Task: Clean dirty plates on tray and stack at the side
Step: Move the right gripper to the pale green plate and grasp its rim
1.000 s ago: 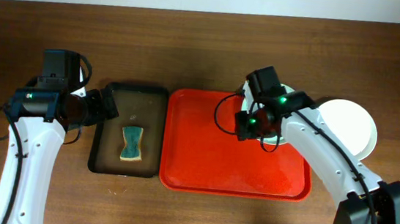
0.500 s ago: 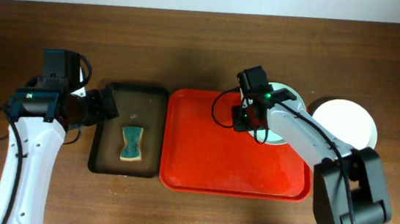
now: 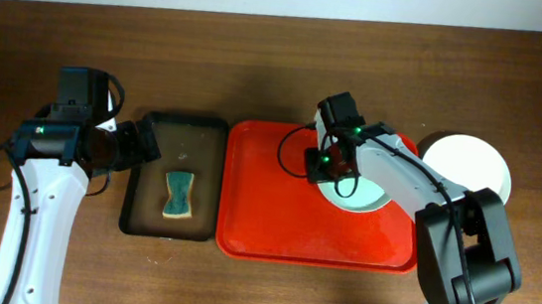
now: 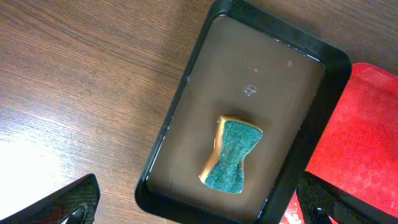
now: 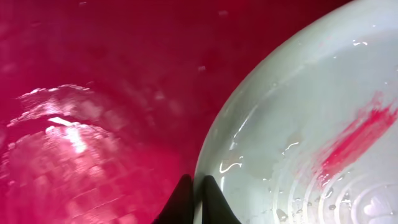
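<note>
A brown wooden desk [image 3: 259, 71] carries a black tray [image 3: 187, 144] with a green-topped sponge [image 3: 179, 195] lying in its lower half. The red tray [image 3: 265, 211] lies just beside it on the right. A pale plate [image 3: 362, 193] rests in the red tray's upper right part. The right gripper [image 3: 319, 167] sits at that plate's left rim, its fingers hidden under the wrist. A white plate [image 3: 474, 167] lies on the desk right of the red tray, partly covered by the right arm. The left gripper [image 3: 144, 143] hangs at the black tray's upper left edge.
</note>
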`<state>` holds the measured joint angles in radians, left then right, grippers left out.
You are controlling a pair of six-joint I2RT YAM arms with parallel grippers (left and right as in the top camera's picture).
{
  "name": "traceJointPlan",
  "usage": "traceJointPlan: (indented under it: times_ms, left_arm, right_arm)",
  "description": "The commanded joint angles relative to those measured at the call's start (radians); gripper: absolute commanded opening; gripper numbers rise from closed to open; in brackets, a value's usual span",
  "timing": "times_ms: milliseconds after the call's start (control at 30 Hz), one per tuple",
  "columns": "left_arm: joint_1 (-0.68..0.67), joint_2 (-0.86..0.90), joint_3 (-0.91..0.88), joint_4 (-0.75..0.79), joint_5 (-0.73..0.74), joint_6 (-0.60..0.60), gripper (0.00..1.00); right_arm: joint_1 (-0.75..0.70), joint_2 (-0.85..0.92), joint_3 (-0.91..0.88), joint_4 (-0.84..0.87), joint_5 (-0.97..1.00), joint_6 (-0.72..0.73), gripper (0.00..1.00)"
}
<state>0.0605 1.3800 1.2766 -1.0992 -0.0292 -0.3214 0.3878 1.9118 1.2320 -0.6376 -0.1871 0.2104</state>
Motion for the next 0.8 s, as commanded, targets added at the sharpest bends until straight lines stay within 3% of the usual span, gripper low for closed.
traceJointPlan:
  times_ms: [0,167,200,267,367,400,500,633,767]
  left_arm:
    - [0.003,-0.005,0.007,0.002,0.007,-0.006,0.99]
    - [0.003,-0.005,0.007,0.002,0.007,-0.006,0.99]
    - [0.003,-0.005,0.007,0.002,0.007,-0.006,0.99]
    - [0.003,-0.005,0.007,0.002,0.007,-0.006,0.99]
    - [0.003,-0.005,0.007,0.002,0.007,-0.006,0.99]
    - [0.003,-0.005,0.007,0.002,0.007,-0.006,0.99]
    - [0.003,-0.005,0.007,0.002,0.007,-0.006,0.99]
    - [0.003,-0.005,0.007,0.002,0.007,-0.006,0.99]
    - [0.003,-0.005,0.007,0.002,0.007,-0.006,0.99]
  right_arm:
    - [0.065,-0.004,-0.005,0.008,-0.094,0.034,0.04]
    - [0.177,-0.004,-0.002,0.008,-0.095,0.117,0.04]
    - [0.196,-0.010,-0.002,0.011,-0.102,0.125,0.08]
    - [0.217,-0.031,0.019,-0.007,-0.106,0.124,0.20]
    - [0.214,-0.109,0.109,-0.119,-0.104,0.124,0.51]
    - [0.208,-0.124,0.125,-0.152,-0.100,0.124,0.56]
    - [0.148,-0.177,0.148,-0.269,-0.078,0.124,0.58]
    - [-0.037,-0.210,0.148,-0.463,0.024,0.119,0.62]
    - [-0.156,-0.209,0.119,-0.470,0.023,0.112,0.67]
